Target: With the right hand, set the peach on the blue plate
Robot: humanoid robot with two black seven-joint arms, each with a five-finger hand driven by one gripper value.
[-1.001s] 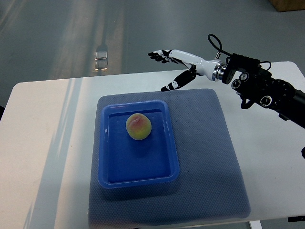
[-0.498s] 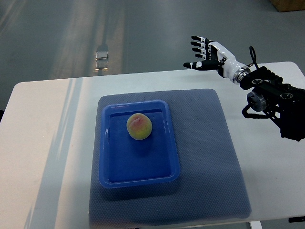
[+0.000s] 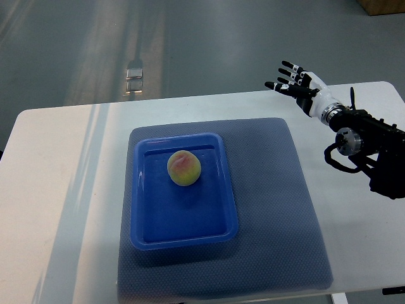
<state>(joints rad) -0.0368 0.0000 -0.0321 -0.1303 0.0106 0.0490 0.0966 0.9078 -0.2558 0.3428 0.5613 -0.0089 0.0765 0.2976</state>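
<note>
A yellow-pink peach (image 3: 184,168) lies in the upper part of the blue plate (image 3: 190,221), a rectangular tray resting on a blue-grey mat (image 3: 278,209). My right hand (image 3: 292,83) is at the table's far right edge, well right of and beyond the plate. Its fingers are spread and it holds nothing. The right arm (image 3: 367,145) comes in from the right edge. The left arm does not show.
The white table (image 3: 57,190) carries the mat and plate. Grey floor lies beyond the table's far edge, with a small shiny object (image 3: 134,76) on it. A brown box corner (image 3: 383,6) shows at top right.
My right hand has pulled back to the right, away from the plate, staying open. The peach has stayed in the plate.
</note>
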